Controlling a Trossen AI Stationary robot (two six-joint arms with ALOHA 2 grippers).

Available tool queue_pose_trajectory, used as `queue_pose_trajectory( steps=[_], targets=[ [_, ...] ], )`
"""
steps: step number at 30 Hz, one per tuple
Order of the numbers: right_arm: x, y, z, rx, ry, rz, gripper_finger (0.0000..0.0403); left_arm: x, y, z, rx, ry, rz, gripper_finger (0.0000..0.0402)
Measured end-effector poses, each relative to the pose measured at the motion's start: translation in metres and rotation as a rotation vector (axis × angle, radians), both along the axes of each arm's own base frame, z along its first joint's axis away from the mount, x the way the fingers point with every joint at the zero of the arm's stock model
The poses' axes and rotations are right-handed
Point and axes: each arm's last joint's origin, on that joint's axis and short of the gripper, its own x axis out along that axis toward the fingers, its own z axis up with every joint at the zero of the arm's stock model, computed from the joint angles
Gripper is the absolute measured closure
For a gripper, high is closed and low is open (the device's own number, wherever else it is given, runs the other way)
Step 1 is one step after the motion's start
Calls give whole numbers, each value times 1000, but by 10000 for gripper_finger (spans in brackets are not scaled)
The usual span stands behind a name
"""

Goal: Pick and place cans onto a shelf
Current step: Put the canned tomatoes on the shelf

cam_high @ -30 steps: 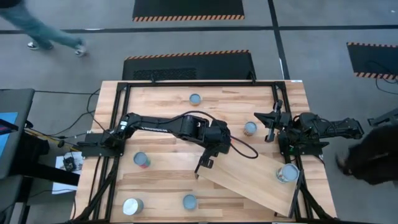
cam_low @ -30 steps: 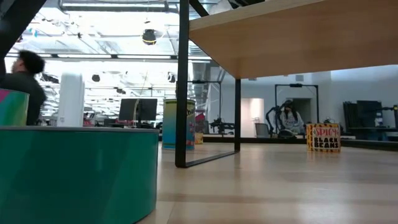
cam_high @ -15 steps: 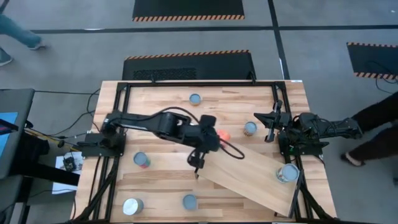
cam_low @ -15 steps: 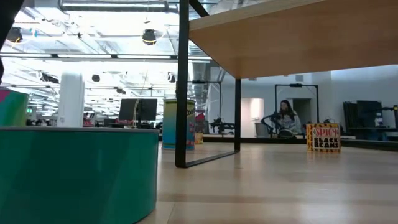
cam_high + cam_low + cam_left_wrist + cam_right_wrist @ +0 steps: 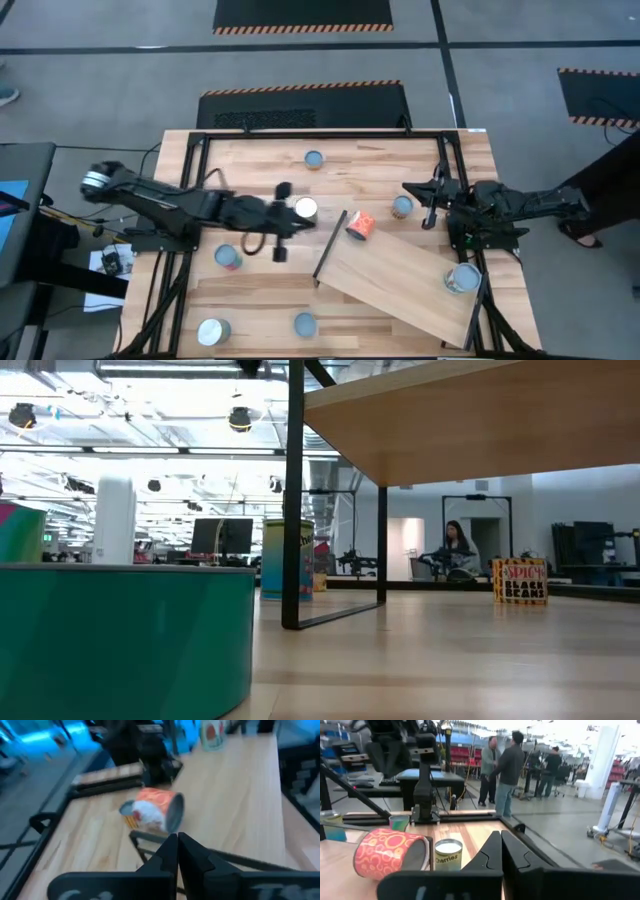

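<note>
Orange can [image 5: 360, 226]: lies on its side at the upper corner of the shelf [image 5: 400, 290], long axis level.
Left gripper [image 5: 281, 252]: fingers pressed together, empty, over the tabletop left of the shelf edge; arm stretched high.
Right gripper [image 5: 430, 205]: closed, empty, beside an upright can [image 5: 402, 206].
Change: the left arm has withdrawn leftward from the shelf; the orange can is now uncovered.

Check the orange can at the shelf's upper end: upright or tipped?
Tipped. The orange can lies on its side on the shelf; the wrist views show its label facing up and a round end facing sideways.
</note>
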Motion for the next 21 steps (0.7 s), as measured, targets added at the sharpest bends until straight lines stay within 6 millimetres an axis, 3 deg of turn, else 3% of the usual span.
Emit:
queue_pose_trajectory(
  steps=[5, 9, 15, 21],
  targets=[
    [17, 2, 8, 36, 52, -1, 396, -45, 13, -31, -44, -164, 98, 400],
    [37, 12, 19, 26, 138, -14, 379, -70, 23, -47, -97, -198, 143, 400],
    [64, 47, 49, 8, 278, -52, 331, -83, 28, -57, -113, -207, 159, 400],
    [85, 94, 64, 30, 422, -99, 257, -81, 27, -60, -95, -185, 142, 400]
  ],
)
